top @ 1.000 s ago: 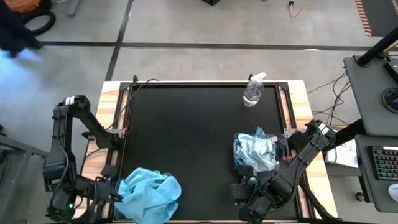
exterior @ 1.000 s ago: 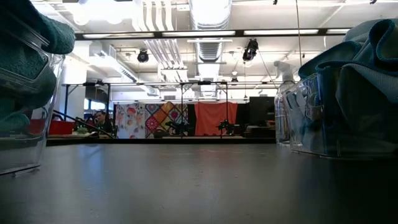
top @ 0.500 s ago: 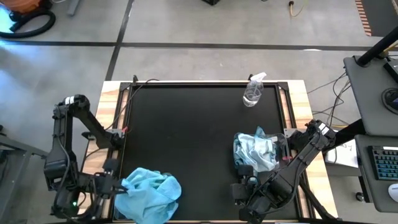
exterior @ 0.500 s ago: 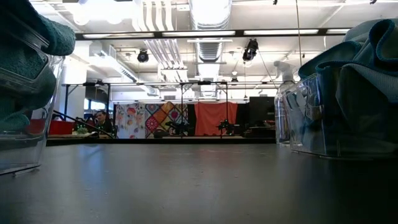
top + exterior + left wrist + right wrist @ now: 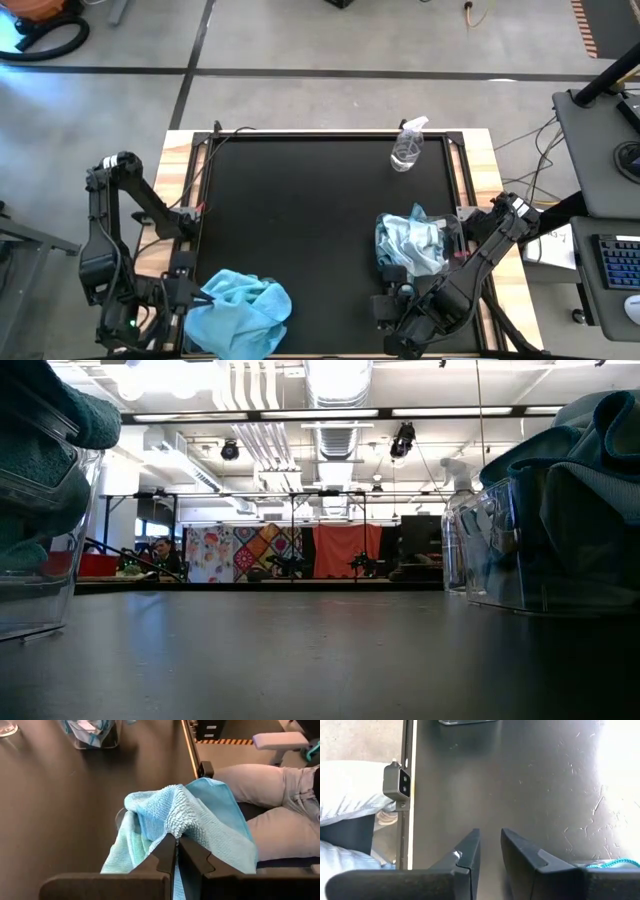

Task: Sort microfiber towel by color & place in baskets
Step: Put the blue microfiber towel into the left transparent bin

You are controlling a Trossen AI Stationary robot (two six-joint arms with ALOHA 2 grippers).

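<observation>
From above, both arms sit folded at the near edge of the counter (image 5: pixel 300 210). The bright turquoise towels (image 5: pixel 240 310) are heaped in the basket at the near left corner, with the left gripper (image 5: pixel 178 298) just beside that heap at the counter's edge. The paler towels (image 5: pixel 412 243) fill the other basket on the right side, and the right gripper (image 5: pixel 385 308) rests near the counter's front edge, in front of that basket. A spray bottle (image 5: pixel 408 146) stands well apart at the far side. No loose towel lies on the bare counter.

At counter height, the left basket (image 5: pixel 35 575) shows its clear wall with turquoise cloth spilling over the rim, and the right basket (image 5: pixel 545 545) holds its folded load; between them the surface is bare.

In the left wrist view, the left gripper's fingers (image 5: pixel 162 854) are pressed together with a fold of the turquoise towel pinched between them. A person's legs show beyond the counter's edge.

In the right wrist view, the right gripper's fingers (image 5: pixel 470 851) stand a narrow gap apart, holding nothing, over bare counter.

Judging from this, the sorting looks nearly finished. The next move calls for the left gripper to open and let go of the towel, then draw clear of the pile without snagging the cloth.
</observation>
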